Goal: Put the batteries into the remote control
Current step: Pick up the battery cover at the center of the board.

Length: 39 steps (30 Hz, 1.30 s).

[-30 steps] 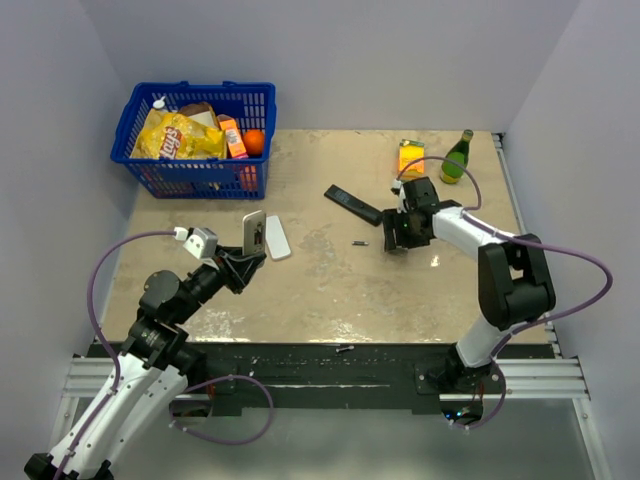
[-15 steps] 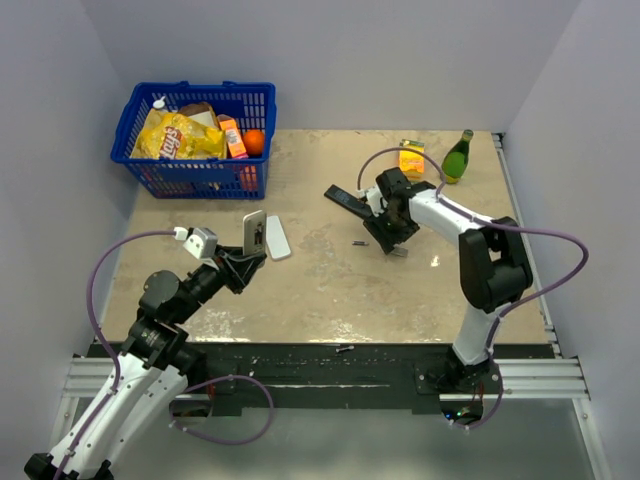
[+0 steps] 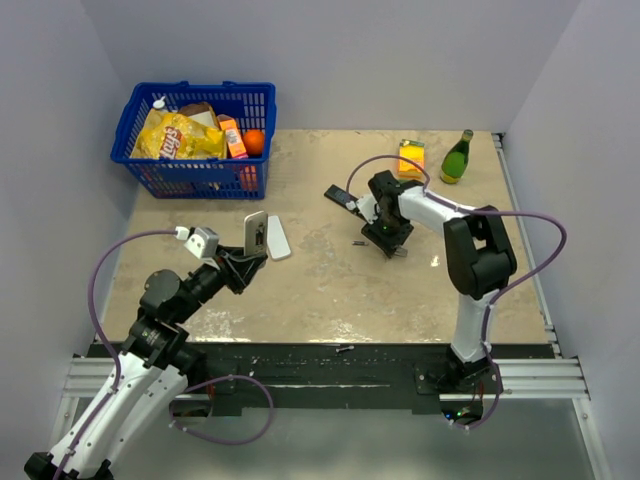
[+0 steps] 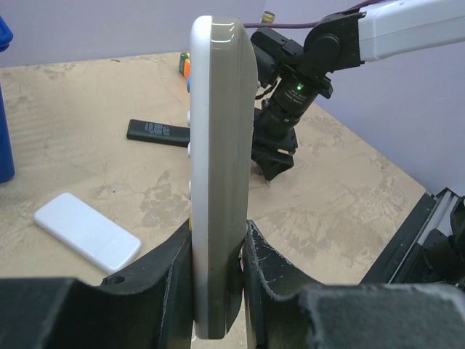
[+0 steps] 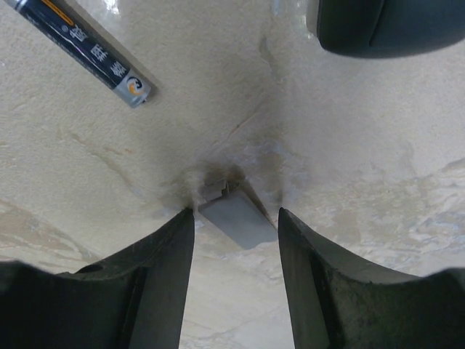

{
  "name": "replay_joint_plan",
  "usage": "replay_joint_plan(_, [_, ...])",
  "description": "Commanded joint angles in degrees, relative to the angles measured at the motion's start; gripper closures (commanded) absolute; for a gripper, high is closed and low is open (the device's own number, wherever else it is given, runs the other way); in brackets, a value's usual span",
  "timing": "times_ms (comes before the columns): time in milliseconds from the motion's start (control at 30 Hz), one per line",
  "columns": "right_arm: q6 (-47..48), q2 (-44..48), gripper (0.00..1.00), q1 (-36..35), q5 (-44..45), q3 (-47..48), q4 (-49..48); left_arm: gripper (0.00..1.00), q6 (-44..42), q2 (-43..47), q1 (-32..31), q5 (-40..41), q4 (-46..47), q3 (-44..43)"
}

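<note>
Lilac walls (image 3: 330,60) close in a mottled beige table (image 3: 330,295) on three sides. At the near left, the left gripper (image 4: 216,254) pinches the pale remote (image 4: 218,145) and holds it upright on its end. Mid-table, the right gripper (image 5: 234,218) hangs low, fingers spread around a small grey scrap (image 5: 243,225) I cannot identify. The battery (image 5: 87,47) lies on the table just left of the gripper, outside the fingers.

The step looks like picking that grey scrap up. I would stay here, keep the fingers across the scrap, settle both pads at the table and close softly.

The black remote (image 3: 338,196) lies just far of the gripper, and a white flat piece (image 3: 277,238) lies beside the held remote. The stretch between them leaves room for the carry. What may be a second battery (image 3: 344,349) lies at the near edge.
</note>
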<state>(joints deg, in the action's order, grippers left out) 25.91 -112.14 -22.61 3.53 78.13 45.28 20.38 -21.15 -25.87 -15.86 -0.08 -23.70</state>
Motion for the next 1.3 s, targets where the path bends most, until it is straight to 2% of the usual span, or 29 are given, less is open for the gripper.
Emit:
replay_joint_plan(0, [3.3, -0.8, 0.48, -0.3, -2.2, 3.1, 0.3, 1.0, 0.3, 0.0, 0.4, -0.7, 3.6, -0.9])
replay_joint_plan(367, [4.2, -4.5, 0.6, -0.4, -3.4, 4.6, 2.0, 1.0, 0.4, -0.6, 0.4, -1.2, 3.8, -0.9])
replay_joint_plan(700, [4.1, -6.2, 0.57, -1.2, -4.7, 4.7, 2.2, 1.0, 1.4, -0.7, 0.4, -1.8, 4.7, -0.3])
replay_joint_plan(800, [3.4, -6.2, 0.68, -1.3, -5.1, 5.0, 2.2, 1.0, 1.6, -0.8, 0.4, -2.0, 4.8, -0.2])
replay_joint_plan(833, [3.3, -5.9, 0.77, -1.4, -5.5, 5.0, 2.3, 1.0, 1.6, -0.8, 0.4, -2.0, 5.1, 0.0])
replay_joint_plan(900, [2.6, -4.1, 0.85, -1.8, -6.6, 5.0, 1.9, 1.0, 2.0, -0.8, 0.4, -2.2, 5.3, 0.1])
replay_joint_plan(1067, [-0.3, 3.0, 0.89, -3.2, -11.2, 3.7, -0.4, 1.0, 4.7, -1.3, 0.4, -3.8, 8.5, 2.1])
replay_joint_plan(1267, [-6.1, 14.9, 0.96, -5.3, -16.0, -0.6, -7.6, 1.0, 8.2, -3.2, 0.5, -6.3, 11.9, 3.8])
